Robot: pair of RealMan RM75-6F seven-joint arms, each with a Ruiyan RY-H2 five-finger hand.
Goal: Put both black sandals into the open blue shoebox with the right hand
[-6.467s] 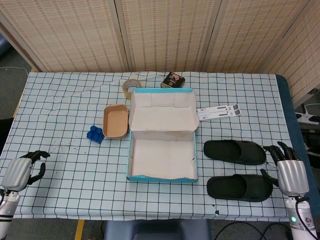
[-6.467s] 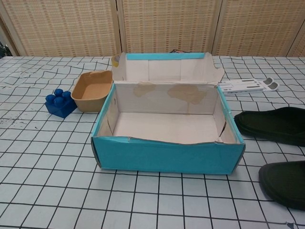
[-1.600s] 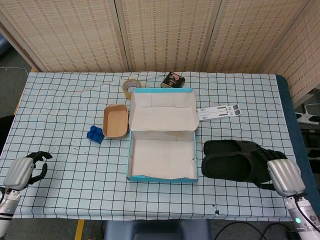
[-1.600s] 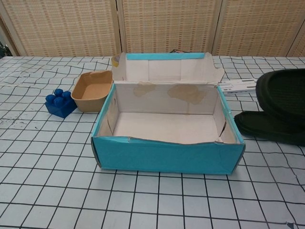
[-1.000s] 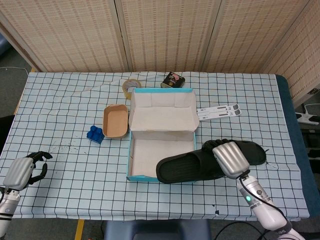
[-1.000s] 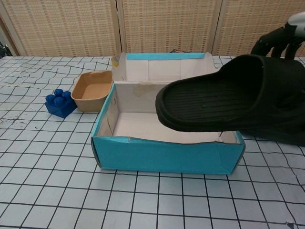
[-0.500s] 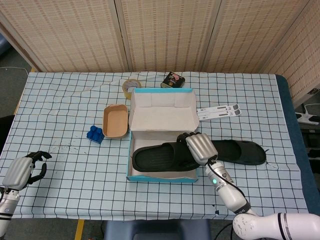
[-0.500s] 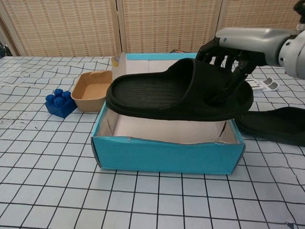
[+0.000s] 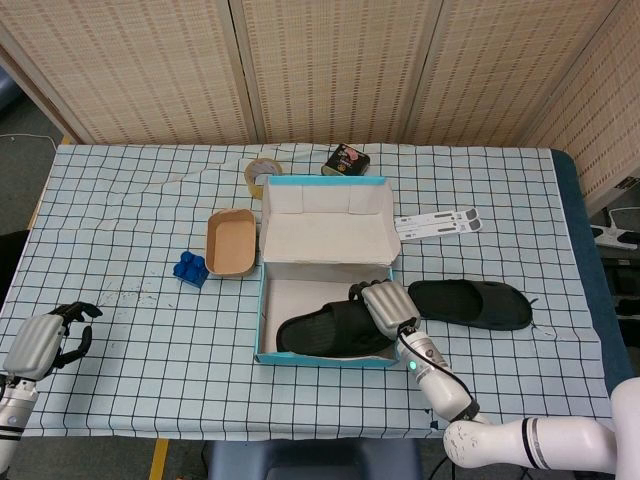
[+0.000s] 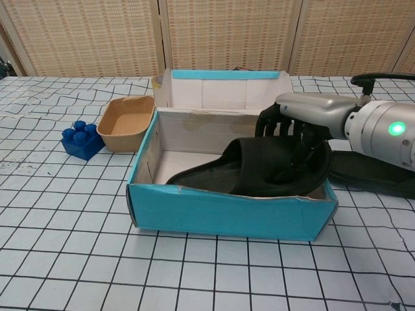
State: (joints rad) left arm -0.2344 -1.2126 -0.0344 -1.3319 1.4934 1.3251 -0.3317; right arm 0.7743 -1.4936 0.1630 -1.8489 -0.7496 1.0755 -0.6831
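From where I stand, the right hand (image 10: 295, 133) has its fingers curled over the strap of the first sandal (image 9: 330, 330) and grips it there while the shoe sits low inside the blue shoebox (image 10: 227, 210), its sole tilted so the end under the hand rides a little higher than the far end. The sandal looks like a moulded foam slide: light, I would judge, and springy rather than stiff, with a matte skin that should not slip much under the fingers; nothing about it seems breakable. The broad strap is the sensible place to take hold, since it gives the fingers something to hook under, and the flat sole offers little purchase. Its long axis runs across the box, side to side, with the strap end toward the right wall and the other end reaching toward the left wall, so it lies along the box's longer side and fits within it. The second sandal (image 9: 470, 303) lies flat on the checked tablecloth (image 9: 130, 330) just beside the box's right wall, also stretched side to side; which end is its toe I cannot tell for certain. The left hand (image 9: 45, 340) rests at the near left corner of the table, fingers curled in on nothing.
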